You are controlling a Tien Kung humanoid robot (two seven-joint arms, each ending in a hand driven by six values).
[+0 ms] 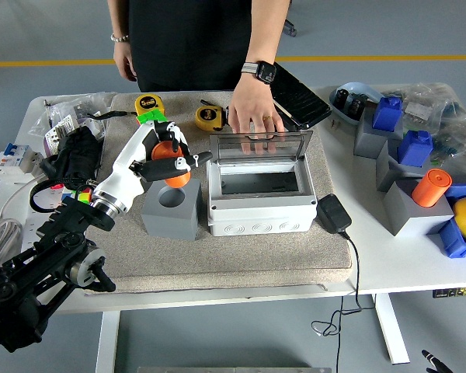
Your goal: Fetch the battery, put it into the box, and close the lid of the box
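Fetch step: left hand point(165, 158) clenched on orange battery point(171, 165), held clear above empty grey holder point(171, 207), just left of box point(257, 194). Lid point(259, 145) upright; person's hand point(255, 116) seems to steady it. Next: carry right, lower into opening w/o clipping rim.

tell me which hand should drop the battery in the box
Left. The left hand already grips the orange battery, lifted clear of its grey holder, right beside the open box. No right hand is visible.
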